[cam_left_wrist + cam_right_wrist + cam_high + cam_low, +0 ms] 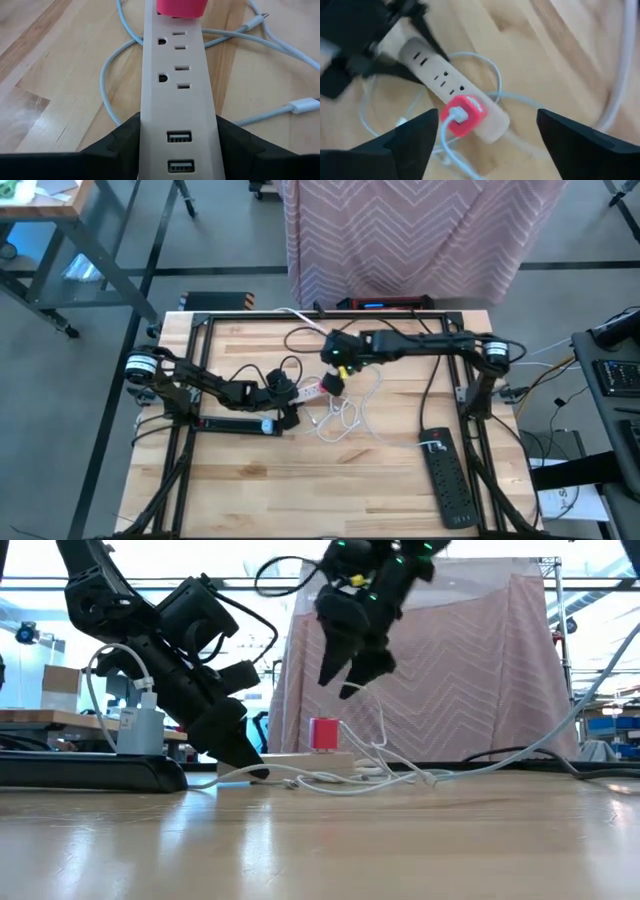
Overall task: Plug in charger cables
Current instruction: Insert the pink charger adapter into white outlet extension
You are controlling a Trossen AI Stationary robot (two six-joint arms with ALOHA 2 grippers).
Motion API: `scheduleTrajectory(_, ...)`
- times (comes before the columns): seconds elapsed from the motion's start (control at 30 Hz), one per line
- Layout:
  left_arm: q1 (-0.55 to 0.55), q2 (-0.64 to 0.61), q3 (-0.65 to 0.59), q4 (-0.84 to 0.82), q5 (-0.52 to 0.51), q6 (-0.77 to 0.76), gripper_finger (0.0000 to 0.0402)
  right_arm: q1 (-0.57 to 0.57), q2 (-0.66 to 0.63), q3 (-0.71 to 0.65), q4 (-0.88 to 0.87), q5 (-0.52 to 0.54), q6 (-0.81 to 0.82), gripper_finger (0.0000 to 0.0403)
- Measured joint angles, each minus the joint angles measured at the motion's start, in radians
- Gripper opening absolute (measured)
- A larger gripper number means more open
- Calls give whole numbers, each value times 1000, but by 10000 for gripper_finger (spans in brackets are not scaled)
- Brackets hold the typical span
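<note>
Red-pink plug block [464,116] is seated in the end outlet of the white power strip [177,95], with its thin white cord [451,145] leaving the block's face. The same block shows in the low view [324,734] standing upright on top of the strip [300,762], and in the high view [326,387] at the strip's far end from the left gripper.

Left gripper [177,145] is clamped on the white power strip: one dark finger on each long side, both touching the casing next to the two USB ports. The two free outlet pairs and then the red-pink block lie straight ahead of its fingertips. In the low view it [238,755] comes down at a slant onto the strip's near end.

Right gripper [490,135] is spread wide and holds nothing. It hangs above the red-pink block, clear of it, fingers either side of the block in its own view. The low view shows it [352,675] well above the strip, fingers pointing down.

Loose white charger cables [345,420] lie in a tangle on the wooden table [300,490] just past the strip, below and beside the right gripper; one free connector end [305,106] lies flat off to the side of the left gripper.

Light blue plug block [140,728] sits in the black power strip [90,772] right beside the left gripper. A second black power strip [448,476] lies well apart from both.
</note>
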Motion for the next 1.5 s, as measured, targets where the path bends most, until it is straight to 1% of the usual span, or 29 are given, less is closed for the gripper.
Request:
scheduleTrajectory(0.1,2,0,-1,9,0,-2,179,29,75,156,-189,14,247,346)
scheduleTrajectory(0.2,2,1,-1,24,-2,24,177,54,157,266,-291,25,427,350)
scheduleTrajectory(0.3,3,1,-1,38,-4,53,182,64,238,363,-366,32,552,349)
scheduleTrajectory(0.37,5,1,-2,46,-10,67,184,71,290,433,-398,48,600,349)
scheduleTrajectory(0.43,7,1,-2,47,-24,81,182,75,348,508,-481,65,631,348)
scheduleTrajectory(0.53,9,1,-1,47,-25,90,177,76,442,598,-609,70,661,348)
scheduleTrajectory(0.67,9,1,-2,45,-25,91,180,73,518,683,-686,55,670,343)
scheduleTrajectory(0.8,9,1,-4,44,-28,97,185,75,544,733,-706,59,651,312)
scheduleTrajectory(0.97,9,1,-4,44,-27,94,177,67,545,742,-708,52,648,247)
scheduleTrajectory(1.13,8,1,-6,45,-27,85,185,59,548,739,-699,45,649,179)
scheduleTrajectory(1.23,8,1,-6,45,-27,84,181,55,549,733,-691,40,650,149)
scheduleTrajectory(1.3,8,0,-6,46,-27,89,176,53,549,728,-687,33,651,140)
scheduleTrajectory(1.37,8,0,-6,51,-27,99,176,49,549,726,-685,28,633,140)
scheduleTrajectory(1.5,8,0,-7,54,-27,116,177,44,546,726,-687,25,540,140)
